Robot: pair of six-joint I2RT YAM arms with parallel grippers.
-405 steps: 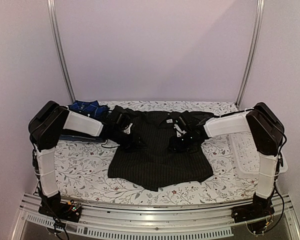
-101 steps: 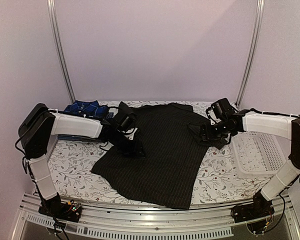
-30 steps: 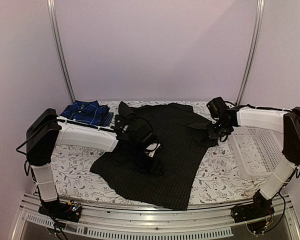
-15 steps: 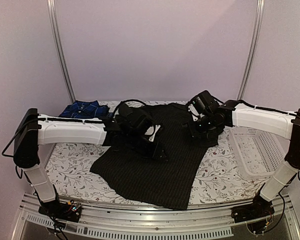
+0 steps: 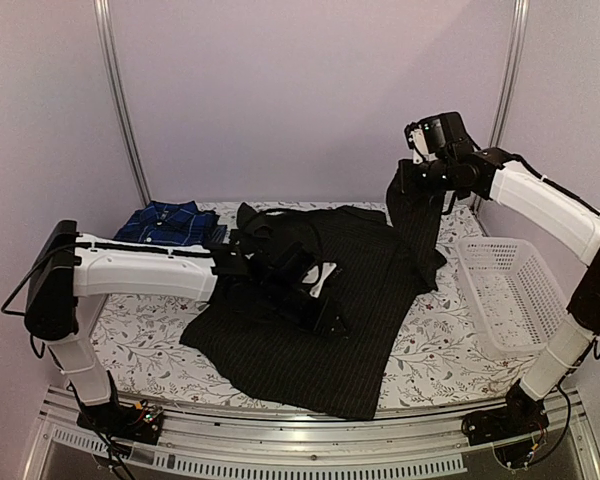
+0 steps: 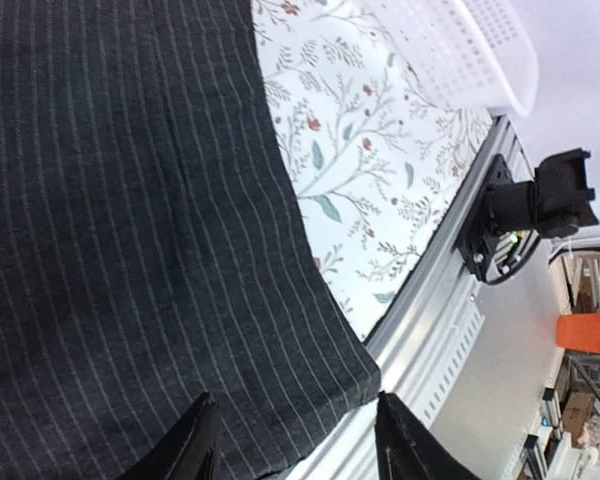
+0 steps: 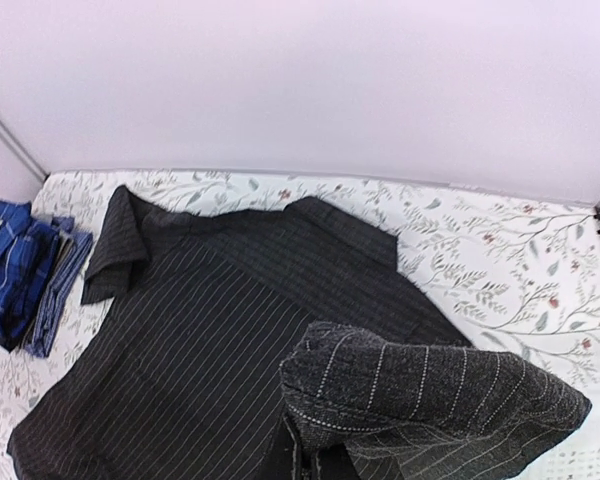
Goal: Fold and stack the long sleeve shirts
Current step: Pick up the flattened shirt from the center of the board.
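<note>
Pinstriped shirt (image 5: 280, 350), black with fine pale lines, lies spread on the floral-print surface (image 5: 150, 330), between a folded plaid shirt (image 5: 165, 222) and a white basket (image 5: 510, 290). Lavender walls (image 5: 310, 100) enclose the space. My right fingers (image 7: 315, 465) clench one sleeve, held aloft; my left fingers (image 6: 202, 445) stand spread over the hem.

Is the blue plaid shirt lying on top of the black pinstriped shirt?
No: the blue plaid cloth shirt lies folded at the far left, beside the black pinstriped cloth shirt, not on it.
</note>
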